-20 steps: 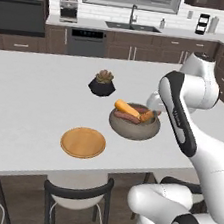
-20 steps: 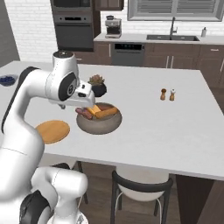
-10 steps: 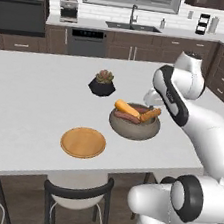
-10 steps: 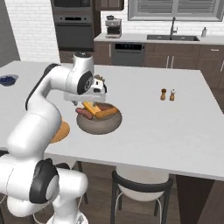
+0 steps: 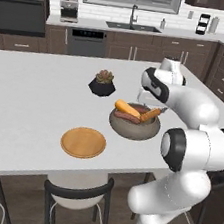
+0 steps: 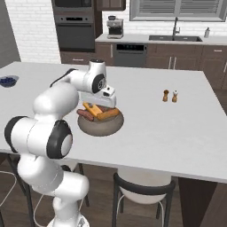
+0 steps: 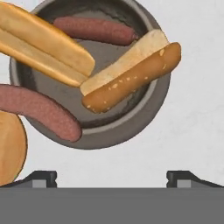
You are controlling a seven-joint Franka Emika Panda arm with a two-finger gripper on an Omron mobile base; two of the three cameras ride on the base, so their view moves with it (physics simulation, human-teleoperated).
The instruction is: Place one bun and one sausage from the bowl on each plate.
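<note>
The grey-brown bowl [image 5: 133, 127] [image 6: 100, 126] [image 7: 153, 109] stands mid-counter and holds two buns and two sausages. In the hand view one bun [image 7: 131, 74] leans on the rim, the other bun [image 7: 43, 43] lies at the upper left, one sausage [image 7: 94, 29] rests at the top and another sausage [image 7: 39, 111] at the left. My gripper [image 7: 111, 178] [image 5: 156, 106] [image 6: 106, 102] hovers above the bowl, open, with nothing between its fingertips [image 7: 41, 177]. An orange-brown wooden plate [image 5: 83, 142] [image 7: 9, 148] lies on the counter beside the bowl.
A dark pot with a plant [image 5: 103, 84] stands behind the bowl. Salt and pepper shakers [image 6: 170, 95] sit to the right. A small bowl of blue berries [image 6: 8, 80] is at the far left. Stools are tucked under the counter's near edge.
The arm has swung and carried the hand a little across, over the bowl. The jaws stayed open. Bowl, food and plate have not moved.
</note>
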